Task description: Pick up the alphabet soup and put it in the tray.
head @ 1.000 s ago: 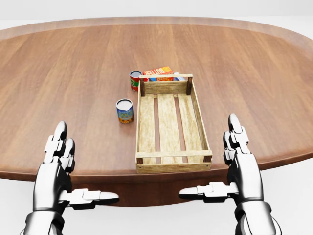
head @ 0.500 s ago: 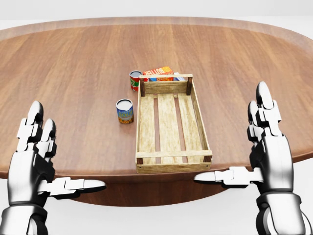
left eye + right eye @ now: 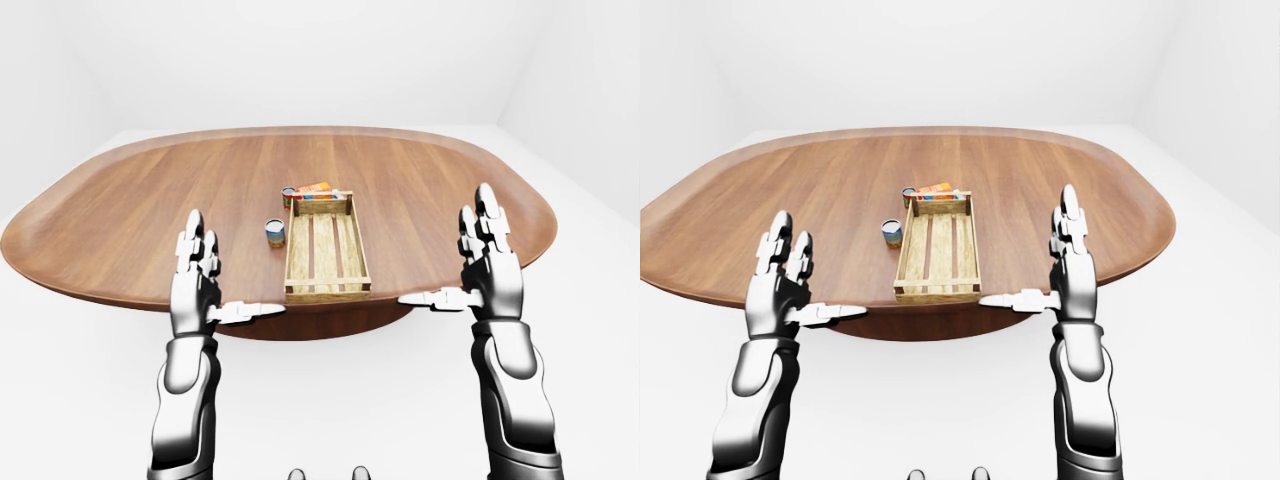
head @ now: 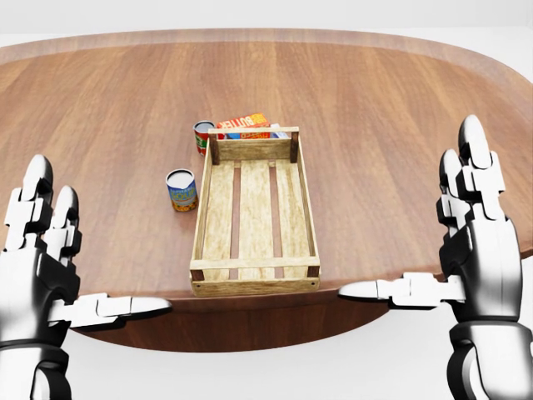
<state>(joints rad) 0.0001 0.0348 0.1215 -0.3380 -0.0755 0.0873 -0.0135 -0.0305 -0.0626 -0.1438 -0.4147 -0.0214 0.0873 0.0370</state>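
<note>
A can with a blue and yellow label (image 4: 181,191), which I take for the alphabet soup, stands upright on the wooden table (image 4: 391,108), just left of the empty slatted wooden tray (image 4: 254,286). My left hand (image 4: 87,250) is open, fingers up, at the table's near edge, well below and left of the can. My right hand (image 4: 420,229) is open at the near edge, right of the tray. Neither hand touches anything.
A red can (image 4: 203,137) and an orange butter box (image 4: 242,124) stand at the tray's top end, the box partly hidden behind the tray wall. The left-eye view shows the oval table (image 3: 150,200) in a white room.
The whole picture has shifted: tray and cans now sit further left, so the camera moved. Both hands have spread apart and risen, still open.
</note>
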